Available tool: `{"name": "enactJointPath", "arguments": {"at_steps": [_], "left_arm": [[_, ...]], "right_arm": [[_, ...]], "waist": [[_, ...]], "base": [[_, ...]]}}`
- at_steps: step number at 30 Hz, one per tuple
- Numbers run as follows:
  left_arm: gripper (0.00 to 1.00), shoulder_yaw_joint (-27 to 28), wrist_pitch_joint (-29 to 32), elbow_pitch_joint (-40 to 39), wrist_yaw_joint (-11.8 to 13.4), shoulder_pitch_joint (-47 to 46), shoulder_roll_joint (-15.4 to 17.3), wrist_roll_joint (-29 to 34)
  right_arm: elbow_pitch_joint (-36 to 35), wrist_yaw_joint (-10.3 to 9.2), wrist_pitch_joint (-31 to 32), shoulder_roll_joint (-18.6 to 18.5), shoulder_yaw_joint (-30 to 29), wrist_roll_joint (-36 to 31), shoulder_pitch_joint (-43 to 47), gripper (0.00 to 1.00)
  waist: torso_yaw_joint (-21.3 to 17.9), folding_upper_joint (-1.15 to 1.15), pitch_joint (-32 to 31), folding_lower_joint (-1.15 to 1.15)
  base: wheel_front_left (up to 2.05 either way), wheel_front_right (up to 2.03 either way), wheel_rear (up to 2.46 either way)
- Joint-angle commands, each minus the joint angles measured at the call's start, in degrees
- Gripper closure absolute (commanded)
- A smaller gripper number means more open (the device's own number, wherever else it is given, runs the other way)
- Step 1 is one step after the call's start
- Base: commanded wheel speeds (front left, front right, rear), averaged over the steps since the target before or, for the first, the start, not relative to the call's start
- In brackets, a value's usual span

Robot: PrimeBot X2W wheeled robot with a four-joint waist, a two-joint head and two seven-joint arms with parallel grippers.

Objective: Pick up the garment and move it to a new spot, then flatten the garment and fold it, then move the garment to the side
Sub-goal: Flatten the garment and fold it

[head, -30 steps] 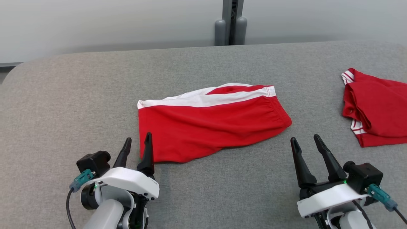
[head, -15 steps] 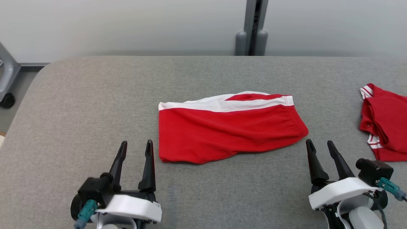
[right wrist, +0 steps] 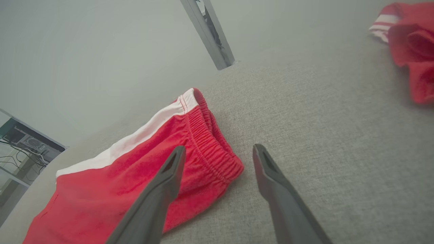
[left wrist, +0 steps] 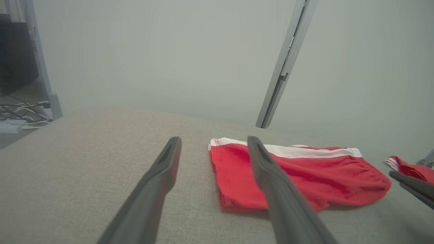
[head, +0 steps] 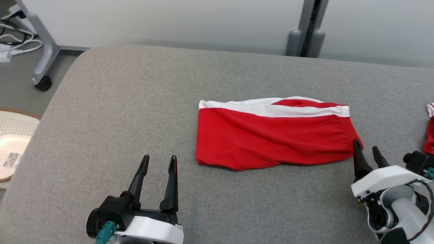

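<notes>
Head view: grey padded table (head: pixel 118 101), red shorts (head: pixel 271 139) lying flat mid-table, white stripe along far edge. Both grippers empty, fingers spread: left gripper (head: pixel 159 157) near hem end, right gripper (head: pixel 365 144) just beside elastic waistband (right wrist: pixel 210 149). Fabric looks soft, light, limp. I'd pinch waistband corner and hem corner, through all layers.

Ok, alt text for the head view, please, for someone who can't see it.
Red shorts with a white stripe lie flat on a grey padded table. The open left gripper sits short of their near left corner, the open right gripper at their waistband end. Another red garment shows at the right edge.
</notes>
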Motion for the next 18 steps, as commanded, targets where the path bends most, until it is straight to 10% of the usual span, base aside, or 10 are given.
{"name": "enactJointPath", "arguments": {"at_steps": [1, 14, 15, 18], "left_arm": [[0.0, 0.1, -0.2, -0.3, -0.3, -0.5, 0.2, 0.4], [0.0, -1.1, -0.2, -0.9, 0.9, -1.7, 0.0, -0.4], [0.0, -1.2, -0.2, -1.0, 1.1, -1.8, 0.0, -0.5], [0.0, -1.3, -0.2, -1.1, 1.2, -2.0, 0.0, -0.4]], "right_arm": [[1.6, 0.01, 0.2, -0.5, 0.4, 1.8, -1.2, 0.0], [10.4, 0.02, 4.5, -0.1, 2.9, 16.5, -5.7, 0.05], [10.2, 0.03, 4.5, 0.0, 3.2, 17.2, -5.8, 0.53], [9.1, 0.05, 4.2, -0.2, 4.4, 19.2, -5.9, 1.0]], "waist": [[1.2, 0.0, 1.0, 0.0], [4.5, 0.0, 2.6, 0.0], [4.5, 0.0, 2.6, 0.0], [4.3, 0.0, 2.8, 0.0]], "base": [[0.0, 0.0, 0.0], [0.0, 0.0, 0.0], [0.0, 0.0, 0.0], [0.0, 0.0, 0.0]]}}
